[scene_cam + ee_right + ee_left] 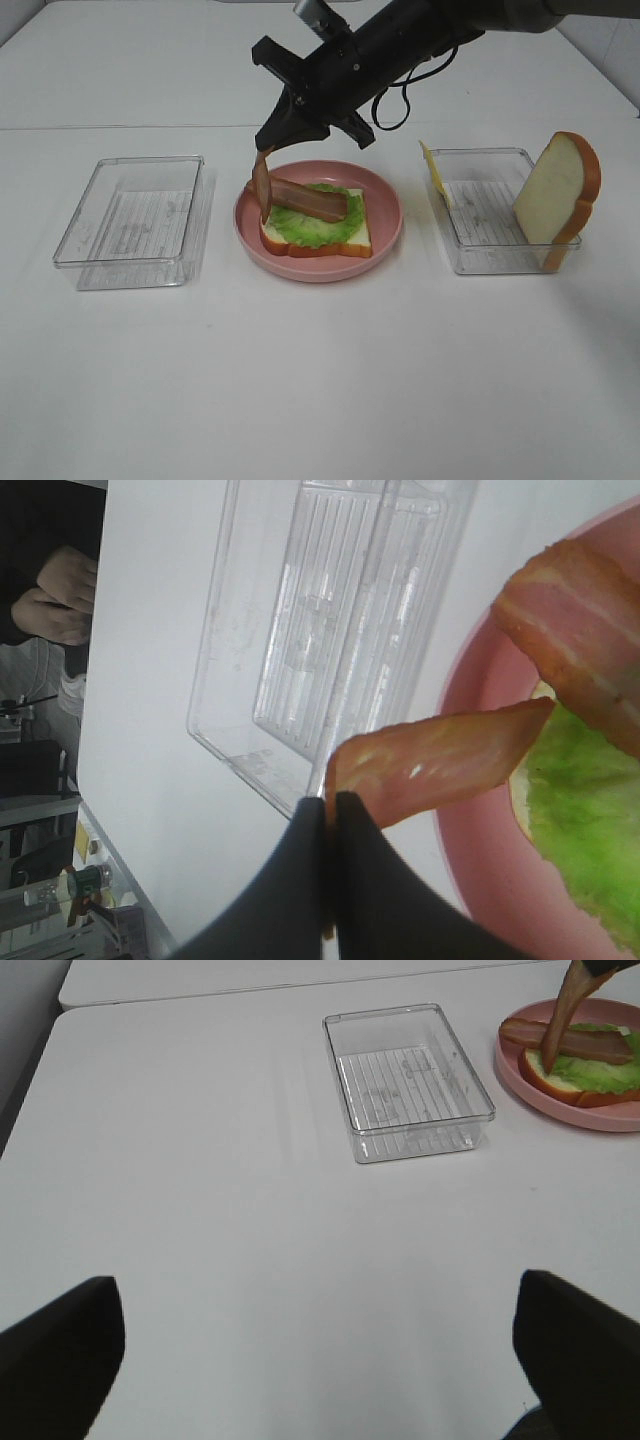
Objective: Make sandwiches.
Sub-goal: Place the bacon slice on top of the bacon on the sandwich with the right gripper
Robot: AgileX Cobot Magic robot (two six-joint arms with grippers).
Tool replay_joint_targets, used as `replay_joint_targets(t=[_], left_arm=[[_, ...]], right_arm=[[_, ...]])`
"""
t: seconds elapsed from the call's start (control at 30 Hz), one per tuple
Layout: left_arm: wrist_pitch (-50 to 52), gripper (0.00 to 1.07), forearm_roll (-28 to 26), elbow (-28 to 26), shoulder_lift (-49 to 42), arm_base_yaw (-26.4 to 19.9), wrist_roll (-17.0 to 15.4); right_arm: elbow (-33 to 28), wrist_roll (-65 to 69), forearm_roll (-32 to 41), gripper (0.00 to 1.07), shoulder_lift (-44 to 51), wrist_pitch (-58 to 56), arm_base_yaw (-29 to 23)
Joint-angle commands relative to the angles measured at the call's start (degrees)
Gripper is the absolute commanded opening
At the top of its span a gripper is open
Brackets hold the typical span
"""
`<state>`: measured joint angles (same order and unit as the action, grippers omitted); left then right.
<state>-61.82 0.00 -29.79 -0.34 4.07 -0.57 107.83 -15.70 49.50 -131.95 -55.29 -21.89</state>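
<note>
The black right pincer [266,142], reaching in from the right, is clamped on the top end of a brown-pink toy bacon strip [262,185] that hangs down to the left edge of a white, orange-crusted toy bread slice [358,238] on a round pink plate [388,215]. A ruffled green lettuce leaf [318,228] covers that slice, and a second bacon strip [312,201] lies across it. In the right-hand clear plastic tray [480,225] a second bread slice [550,190] stands on edge, with a thin yellow cheese slice [433,172] propped at the tray's opposite wall. The left-hand clear plastic tray [130,225] sits beside the plate. The left pincer [315,1295] has its fingers wide apart over the white surface [320,380], gripping nothing.
</note>
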Motion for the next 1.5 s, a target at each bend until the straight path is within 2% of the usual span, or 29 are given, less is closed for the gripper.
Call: replay_joint_targets(t=[0.03, 0.07, 0.17, 0.4, 0.63, 0.7, 0.8, 0.87, 1.33, 1.37, 1.4, 1.43, 1.47, 1.5], left_arm=[[0.23, 0.98, -0.34, 0.11, -0.86, 0.29, -0.06], [0.23, 0.98, -0.34, 0.11, -0.86, 0.29, -0.06], [0.23, 0.98, -0.34, 0.11, -0.86, 0.29, -0.06], [0.23, 0.98, -0.34, 0.11, -0.86, 0.29, -0.06], [0.23, 0.98, -0.34, 0.11, -0.86, 0.29, -0.06], [0.23, 0.98, -0.34, 0.11, -0.86, 0.29, -0.06], [0.23, 0.98, -0.34, 0.11, -0.86, 0.29, -0.06], [0.23, 0.98, -0.34, 0.11, -0.86, 0.29, -0.06], [0.23, 0.98, -0.34, 0.11, -0.86, 0.29, -0.06], [0.23, 0.98, -0.34, 0.11, -0.86, 0.29, -0.06], [0.23, 0.98, -0.34, 0.11, -0.86, 0.29, -0.06], [0.23, 0.98, -0.34, 0.11, -0.86, 0.29, -0.06], [0.23, 0.98, -0.34, 0.11, -0.86, 0.29, -0.06], [0.23, 0.98, -0.34, 0.11, -0.86, 0.29, -0.06]], right_arm=[[0.29, 0.11, -2.18, 0.00, -0.80, -0.74, -0.06], [0.29, 0.80, -4.81, 0.00, -0.80, -1.03, -0.06], [0.29, 1.32, -6.42, 0.00, -0.80, -0.97, -0.06], [0.29, 6.82, -18.96, 0.00, -0.80, -0.92, 0.06], [0.29, 8.59, -23.49, 0.00, -0.80, 0.11, 0.06], [0.29, 10.08, -27.85, 0.00, -0.80, 0.40, 0.06], [0.29, 10.60, -28.88, 0.00, -0.80, 0.57, 0.06], [0.29, 12.95, -32.60, 0.00, -0.80, 0.92, 0.06], [0.29, 13.18, -33.17, 0.00, -0.80, 1.95, 0.06], [0.29, 13.18, -33.35, 0.02, -0.80, 2.06, 0.06], [0.29, 13.18, -33.35, 0.11, -0.80, 2.12, 0.06], [0.29, 13.18, -33.35, 0.11, -0.80, 2.12, 0.06], [0.29, 13.18, -33.58, 0.27, -0.80, 2.41, 0.06], [0.29, 13.18, -33.58, 0.27, -0.80, 2.41, 0.06]])
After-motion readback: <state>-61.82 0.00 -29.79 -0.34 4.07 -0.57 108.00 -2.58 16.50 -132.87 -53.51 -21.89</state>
